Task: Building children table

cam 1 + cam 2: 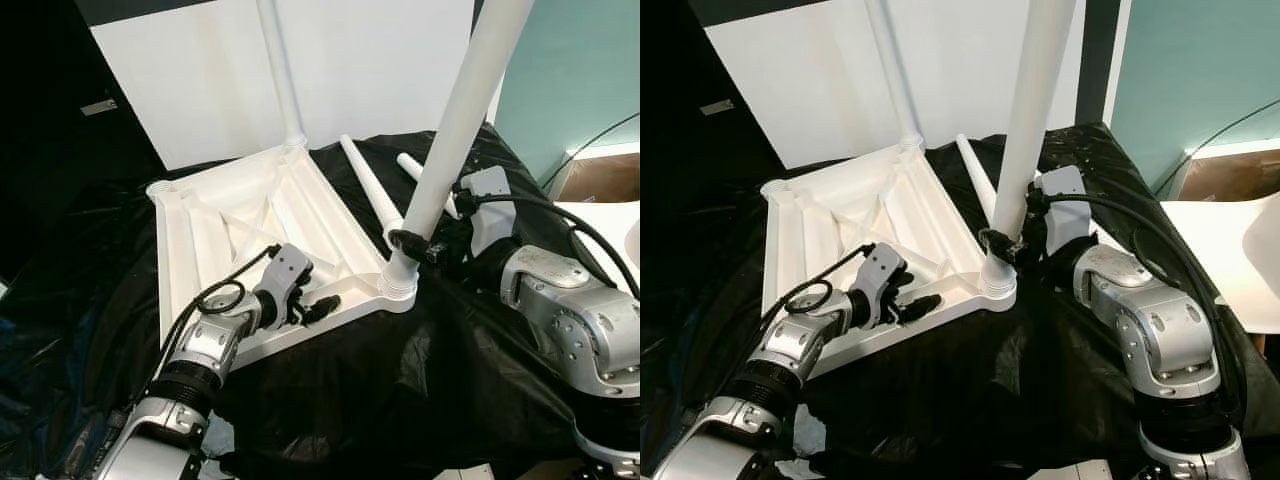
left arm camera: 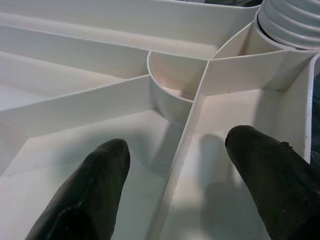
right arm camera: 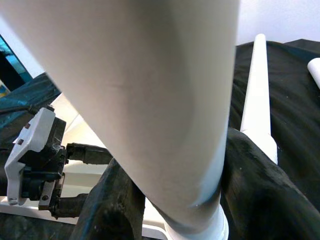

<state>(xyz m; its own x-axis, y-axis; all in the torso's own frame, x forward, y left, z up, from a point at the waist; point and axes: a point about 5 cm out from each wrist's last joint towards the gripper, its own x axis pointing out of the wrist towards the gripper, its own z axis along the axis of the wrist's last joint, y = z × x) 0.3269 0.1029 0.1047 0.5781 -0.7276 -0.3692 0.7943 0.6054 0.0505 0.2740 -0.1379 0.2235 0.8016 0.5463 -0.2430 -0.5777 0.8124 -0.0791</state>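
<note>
Fingers (image 3: 250, 185) around upright table leg (image 1: 455, 120)

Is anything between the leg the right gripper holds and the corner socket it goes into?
Nothing visible does. The right gripper is shut on the white leg, whose lower end already sits at the corner socket of the upturned tabletop.

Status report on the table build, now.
Right gripper shut on leg standing in corner socket. Left gripper open, fingers down in the upturned tabletop. One leg upright at far corner; two loose legs on black sheet.
</note>
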